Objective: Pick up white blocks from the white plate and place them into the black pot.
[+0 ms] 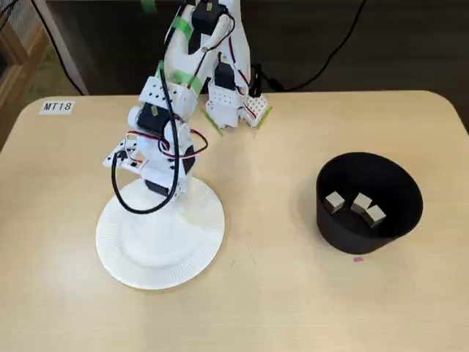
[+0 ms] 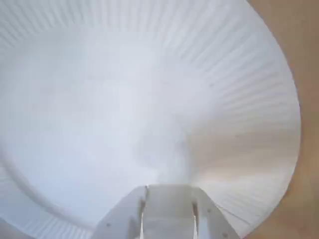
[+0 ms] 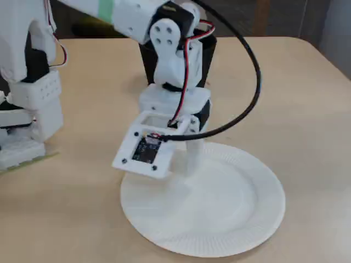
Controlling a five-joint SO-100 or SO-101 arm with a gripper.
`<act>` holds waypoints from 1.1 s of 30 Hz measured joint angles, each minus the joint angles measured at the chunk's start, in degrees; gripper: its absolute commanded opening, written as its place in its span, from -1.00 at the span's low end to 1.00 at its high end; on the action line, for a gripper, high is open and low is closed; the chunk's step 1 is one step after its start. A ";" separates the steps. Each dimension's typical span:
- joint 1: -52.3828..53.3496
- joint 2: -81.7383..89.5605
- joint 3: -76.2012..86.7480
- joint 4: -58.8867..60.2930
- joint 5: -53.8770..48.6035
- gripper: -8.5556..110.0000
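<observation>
The white plate (image 1: 157, 257) (image 3: 219, 219) lies at the left of a fixed view, and its bare surface (image 2: 124, 99) fills the wrist view. My gripper (image 1: 178, 192) (image 3: 191, 164) (image 2: 168, 190) points down onto the plate's far part. Its jaws are closed around a pale white block (image 2: 168, 214) at the bottom of the wrist view. No other block lies on the plate. At the right stands the black pot (image 1: 366, 236) (image 3: 204, 55), with three white blocks (image 1: 335, 202) (image 1: 362, 202) (image 1: 376, 215) inside it.
The arm's base (image 1: 234, 110) (image 3: 27, 120) stands at the table's back edge, with black cables running off behind it. A label reading MT18 (image 1: 57, 106) sits at the back left corner. A small pink mark (image 1: 357, 258) lies just in front of the pot.
</observation>
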 measured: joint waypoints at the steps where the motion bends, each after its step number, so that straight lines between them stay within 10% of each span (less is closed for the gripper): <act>1: 0.00 0.00 -0.88 -0.09 0.09 -0.90; 12: -0.62 -0.35 -12.92 0.79 6.24 -0.90; 23: -31.55 11.34 -27.42 3.96 24.70 -0.90; 33: -55.99 16.96 -18.46 -1.67 11.95 -0.90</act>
